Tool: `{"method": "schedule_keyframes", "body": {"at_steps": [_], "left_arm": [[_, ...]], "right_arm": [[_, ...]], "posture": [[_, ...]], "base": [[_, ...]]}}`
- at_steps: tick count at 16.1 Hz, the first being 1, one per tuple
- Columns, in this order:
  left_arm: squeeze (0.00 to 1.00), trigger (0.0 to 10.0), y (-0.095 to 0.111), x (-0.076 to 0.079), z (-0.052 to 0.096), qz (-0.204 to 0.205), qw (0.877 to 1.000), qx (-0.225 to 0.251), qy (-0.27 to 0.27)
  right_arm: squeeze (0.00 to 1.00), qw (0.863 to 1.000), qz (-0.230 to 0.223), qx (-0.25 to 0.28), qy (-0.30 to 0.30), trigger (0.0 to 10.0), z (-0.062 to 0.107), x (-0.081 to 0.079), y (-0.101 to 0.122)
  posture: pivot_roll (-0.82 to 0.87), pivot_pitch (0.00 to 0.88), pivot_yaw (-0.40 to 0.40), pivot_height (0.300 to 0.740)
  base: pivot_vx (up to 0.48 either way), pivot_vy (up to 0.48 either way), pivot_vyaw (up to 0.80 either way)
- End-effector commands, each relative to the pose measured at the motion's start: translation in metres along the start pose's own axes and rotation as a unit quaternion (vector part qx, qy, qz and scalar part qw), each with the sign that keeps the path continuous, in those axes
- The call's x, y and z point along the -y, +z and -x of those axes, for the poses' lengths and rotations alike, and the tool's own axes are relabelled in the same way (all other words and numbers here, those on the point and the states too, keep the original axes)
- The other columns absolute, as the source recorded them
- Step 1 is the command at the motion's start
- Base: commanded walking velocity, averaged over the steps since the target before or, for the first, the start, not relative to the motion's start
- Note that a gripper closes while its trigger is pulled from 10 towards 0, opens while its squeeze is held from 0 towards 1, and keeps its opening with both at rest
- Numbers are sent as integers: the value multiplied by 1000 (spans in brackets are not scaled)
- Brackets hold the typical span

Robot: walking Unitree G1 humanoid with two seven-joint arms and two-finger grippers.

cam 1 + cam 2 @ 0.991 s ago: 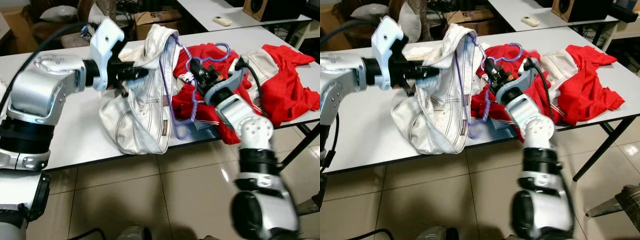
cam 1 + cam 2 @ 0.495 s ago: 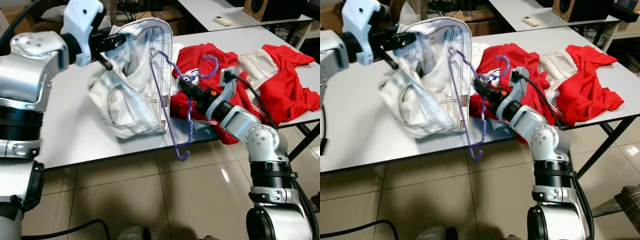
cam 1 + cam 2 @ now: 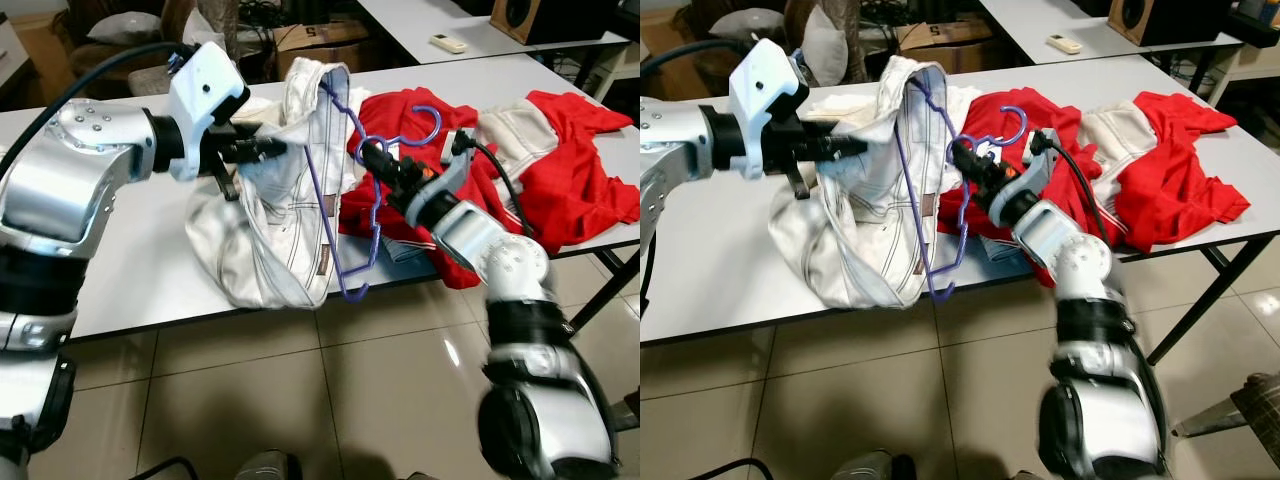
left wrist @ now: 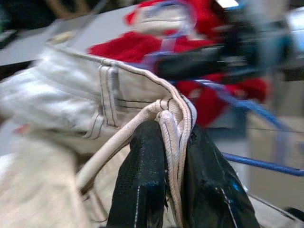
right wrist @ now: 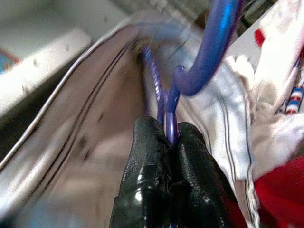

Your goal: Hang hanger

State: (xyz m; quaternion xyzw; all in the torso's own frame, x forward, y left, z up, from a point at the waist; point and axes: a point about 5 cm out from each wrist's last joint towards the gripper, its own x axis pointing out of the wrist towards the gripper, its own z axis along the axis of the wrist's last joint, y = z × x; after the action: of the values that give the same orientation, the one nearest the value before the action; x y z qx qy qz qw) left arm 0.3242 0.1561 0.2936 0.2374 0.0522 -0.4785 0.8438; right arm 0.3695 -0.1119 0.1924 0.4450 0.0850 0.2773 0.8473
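A purple hanger (image 3: 345, 190) hangs in the air above the near edge of the white table (image 3: 130, 290), between the two arms. Its long bar runs steeply, from a high end inside the top of the cream trousers (image 3: 275, 215) down and toward the robot to a curled low end past the table's edge. Its hook (image 3: 425, 122) points up and away toward the red clothes (image 3: 560, 160) that lie spread on the table.

The right claw (image 5: 168, 147) is closed on the hanger's neck, just below the hook, with both black fingers (image 5: 142, 161) pressed against the thin purple wire. The left claw (image 4: 173, 156) is closed on the trousers, pinching the thick seamed waistband between its fingers (image 4: 142, 175) and holding the cloth lifted off the table so that it sags in a loose bag below. The upper arm of the hanger runs along the raised waistband.

A small brown label (image 3: 322, 268) is sewn low on the trousers; its writing is too small to read. A white remote (image 3: 444, 42) lies on a further table behind.
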Motion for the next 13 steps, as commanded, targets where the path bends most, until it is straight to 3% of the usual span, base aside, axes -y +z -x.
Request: {"method": "schedule_keyframes", "body": {"at_steps": [1,3,5,8,10,13], "left_arm": [[0,0,10,13,-4,-3,999,22,-48],[0,0,11,30,-19,58,993,55,-82],[0,0,13,37,-31,98,988,78,-91],[0,0,37,28,-33,149,975,148,-78],[0,0,59,3,-23,157,965,210,-12],[0,0,73,-25,-2,131,963,228,68]], "right_arm": [[0,1000,-20,16,4,10000,-7,-5,2],[0,999,-50,21,5,10000,-15,-8,-6],[0,996,-80,27,5,10000,-22,-11,-15],[0,998,-59,19,-6,10000,-28,-12,-33],[0,998,48,-30,-21,10000,-26,-8,-56],[0,981,160,-96,-43,10000,-13,11,-77]], "posture": [[-6,0,99,740],[9,0,100,740],[13,0,105,740],[17,0,113,740],[17,0,121,740],[16,0,125,740]], "base": [[0,0,0],[0,0,0],[0,0,0],[0,0,0],[0,0,0],[0,0,0]]}}
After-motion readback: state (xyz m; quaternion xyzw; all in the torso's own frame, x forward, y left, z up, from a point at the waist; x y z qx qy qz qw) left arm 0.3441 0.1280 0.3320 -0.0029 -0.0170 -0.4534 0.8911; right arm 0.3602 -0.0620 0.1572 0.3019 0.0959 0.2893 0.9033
